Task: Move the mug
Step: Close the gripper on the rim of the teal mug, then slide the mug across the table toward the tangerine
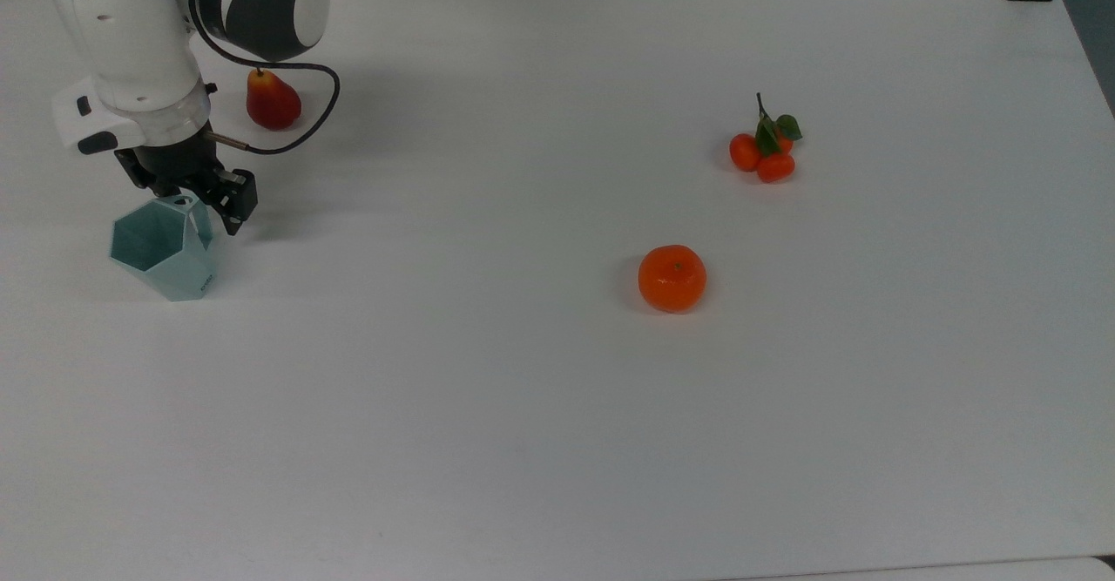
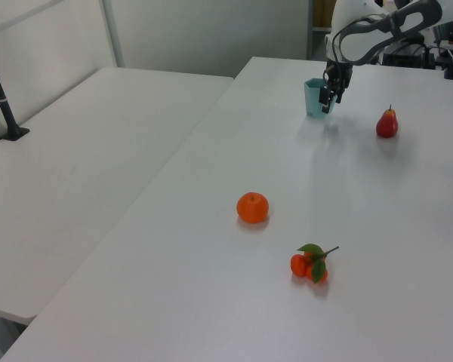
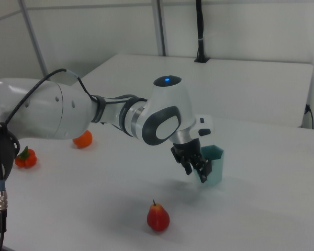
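Top view showed your gripper [image 1: 209, 202] with its 2 fingers apart, straddling the mug's handle; you were in the approach step and next needed to close and lift

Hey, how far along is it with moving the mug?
Approach done: the gripper is at the mug, by its handle side. In hand: closing for a grasp; the fingers look open. Left: the mug stands on the table, not yet lifted or moved.
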{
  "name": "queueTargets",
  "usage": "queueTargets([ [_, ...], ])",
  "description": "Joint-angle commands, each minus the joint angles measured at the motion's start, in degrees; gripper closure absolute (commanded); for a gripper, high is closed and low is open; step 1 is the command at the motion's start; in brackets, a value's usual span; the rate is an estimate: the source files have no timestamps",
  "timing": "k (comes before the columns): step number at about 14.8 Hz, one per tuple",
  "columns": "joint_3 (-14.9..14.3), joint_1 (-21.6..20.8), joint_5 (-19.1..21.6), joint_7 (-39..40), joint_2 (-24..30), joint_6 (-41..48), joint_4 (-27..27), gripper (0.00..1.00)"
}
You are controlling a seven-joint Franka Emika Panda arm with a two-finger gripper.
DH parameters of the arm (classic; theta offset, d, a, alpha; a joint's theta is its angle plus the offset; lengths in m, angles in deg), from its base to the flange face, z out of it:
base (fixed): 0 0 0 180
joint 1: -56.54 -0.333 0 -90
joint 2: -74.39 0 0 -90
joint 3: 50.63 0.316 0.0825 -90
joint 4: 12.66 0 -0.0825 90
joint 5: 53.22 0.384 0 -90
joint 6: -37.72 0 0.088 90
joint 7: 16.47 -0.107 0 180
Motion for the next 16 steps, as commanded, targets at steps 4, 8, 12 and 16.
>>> queueTargets([
  [4,-0.54,-0.83,0.12,-1.15,0.56,-1.71,0.45,0.9],
  [8,0.07,-3.46,-0.31,-3.69,4.5,-1.1,3.78,0.92],
  [12,0.07,-10.05,-0.75,-7.91,11.88,-1.1,13.08,0.91],
  [16,0.42,-17.25,-0.84,-13.26,17.6,-1.18,21.88,0.91],
])
